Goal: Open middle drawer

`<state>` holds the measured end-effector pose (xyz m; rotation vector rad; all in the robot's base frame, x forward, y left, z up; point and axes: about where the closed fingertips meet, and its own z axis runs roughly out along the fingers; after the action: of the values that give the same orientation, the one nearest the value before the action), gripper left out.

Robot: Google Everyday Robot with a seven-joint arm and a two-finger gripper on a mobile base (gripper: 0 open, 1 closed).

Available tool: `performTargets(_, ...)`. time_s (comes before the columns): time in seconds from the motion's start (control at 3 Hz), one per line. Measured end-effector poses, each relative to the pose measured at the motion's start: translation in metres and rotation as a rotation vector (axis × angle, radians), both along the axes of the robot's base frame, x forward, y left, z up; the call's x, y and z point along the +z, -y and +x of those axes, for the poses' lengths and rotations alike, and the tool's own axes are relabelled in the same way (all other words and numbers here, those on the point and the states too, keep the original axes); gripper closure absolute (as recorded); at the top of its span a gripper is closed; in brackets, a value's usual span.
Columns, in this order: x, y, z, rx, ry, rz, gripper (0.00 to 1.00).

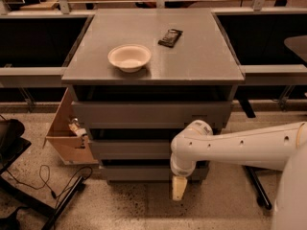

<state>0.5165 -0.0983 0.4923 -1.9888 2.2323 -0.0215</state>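
The grey cabinet (153, 56) has three alike drawer fronts. The middle drawer (129, 149) is the second front, below the uppermost front (144, 114) and above the lowest front (139, 172). All three look closed. My white arm reaches in from the right, its elbow in front of the cabinet's lower right. The gripper (179, 188) hangs down below the elbow, in front of the lowest front, near the floor. It holds nothing that I can see.
A white bowl (129, 57) and a dark packet (170, 37) lie on the cabinet top. An open cardboard box (67, 133) stands at the cabinet's left. Cables (43, 176) and a dark stand base lie on the floor at left. A chair base (259, 190) stands at right.
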Motion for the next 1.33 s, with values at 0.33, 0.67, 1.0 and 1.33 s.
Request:
performTargets(0.33, -0.030, 0.006, 0.031, 0.017, -0.028, -0.026, 0.00)
performTargets(0.67, -0.042, 0.012, 0.064, 0.016, -0.019, -0.049, 0.00)
performTargets(1.0, -0.038, 0.016, 0.097, 0.005, 0.029, -0.057, 0.00)
performTargets(1.33, -0.035, 0.015, 0.110, 0.000, 0.049, -0.051, 0.00)
